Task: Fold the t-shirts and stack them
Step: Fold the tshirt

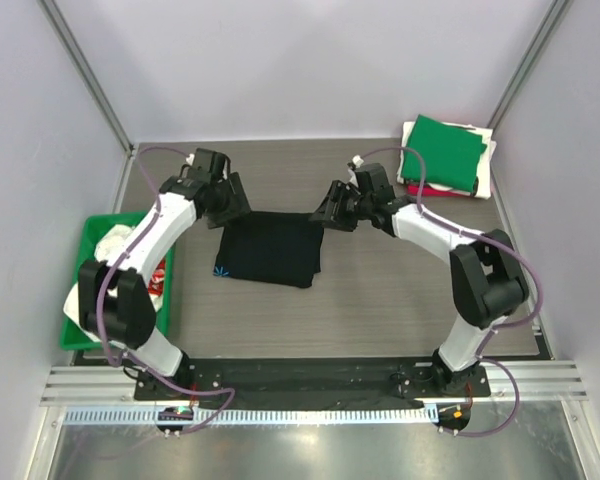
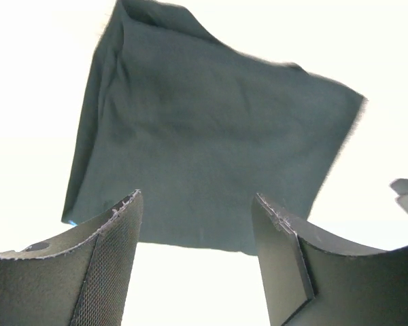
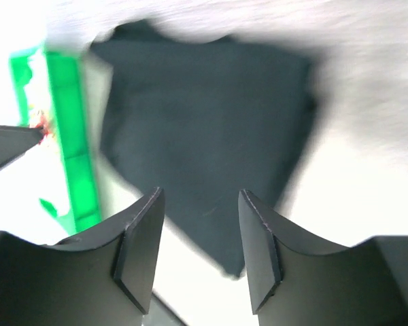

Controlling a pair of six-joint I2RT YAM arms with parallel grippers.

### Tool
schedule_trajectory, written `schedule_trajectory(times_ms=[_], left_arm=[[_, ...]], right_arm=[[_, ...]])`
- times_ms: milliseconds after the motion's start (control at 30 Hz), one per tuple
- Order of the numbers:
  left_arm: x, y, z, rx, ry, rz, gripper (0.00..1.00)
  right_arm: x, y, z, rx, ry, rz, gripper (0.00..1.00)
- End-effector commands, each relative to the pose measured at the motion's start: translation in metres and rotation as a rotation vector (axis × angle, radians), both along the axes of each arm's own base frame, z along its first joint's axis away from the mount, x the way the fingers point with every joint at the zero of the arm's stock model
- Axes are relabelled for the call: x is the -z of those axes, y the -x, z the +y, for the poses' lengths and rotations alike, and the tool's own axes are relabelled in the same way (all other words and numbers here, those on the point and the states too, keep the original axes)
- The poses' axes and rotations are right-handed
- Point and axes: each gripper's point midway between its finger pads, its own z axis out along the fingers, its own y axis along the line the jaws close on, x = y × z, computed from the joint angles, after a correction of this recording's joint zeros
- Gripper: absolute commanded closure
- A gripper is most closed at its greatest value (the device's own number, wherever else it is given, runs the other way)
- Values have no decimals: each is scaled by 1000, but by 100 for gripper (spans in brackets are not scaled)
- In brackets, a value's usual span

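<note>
- The left gripper (image 2: pixel 196 198) fills the bottom of its wrist view. Its jaws are apart with nothing between them, and they aim at the black t-shirt (image 2: pixel 211 149).
- The right gripper (image 3: pixel 200 193) is the same: jaws parted and empty, with the black t-shirt ahead of them.
- From above, the black t-shirt lies flat on the table (image 1: pixel 380 300) as a compact rectangle. It looks already folded at least once.
- The grippers sit at its two far corners, left at the left corner and right at the right. That matched placement suits a two-handed fold or lift by that edge.
- Neither fingertip touches the cloth, because the grippers are still above it.
- Far right of the black t-shirt is the stack: a green t-shirt (image 1: pixel 445 150) on top, a white t-shirt (image 1: pixel 487 165) under it, and a sliver of red t-shirt (image 1: pixel 418 189) at the near edge. The lower layers are mostly hidden.
- Left of the black t-shirt is a green tray (image 1: pixel 90 235), partly behind the left arm. It holds white and red items that cannot be identified.
- The left wrist view is washed out around the cloth, and the right wrist view is blurred.
</note>
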Motion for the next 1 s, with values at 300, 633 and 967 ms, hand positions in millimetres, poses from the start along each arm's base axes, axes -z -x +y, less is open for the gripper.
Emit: schedule_trajectory(times_ms=[300, 633, 967], left_arm=[[74, 52, -1, -31, 109, 67, 36], [142, 86, 14, -55, 36, 219, 39], [94, 135, 4, 17, 37, 146, 38]], right_arm=[[42, 72, 82, -100, -161, 85, 59], [137, 129, -3, 57, 165, 239, 65], [90, 187, -12, 37, 150, 168, 57]])
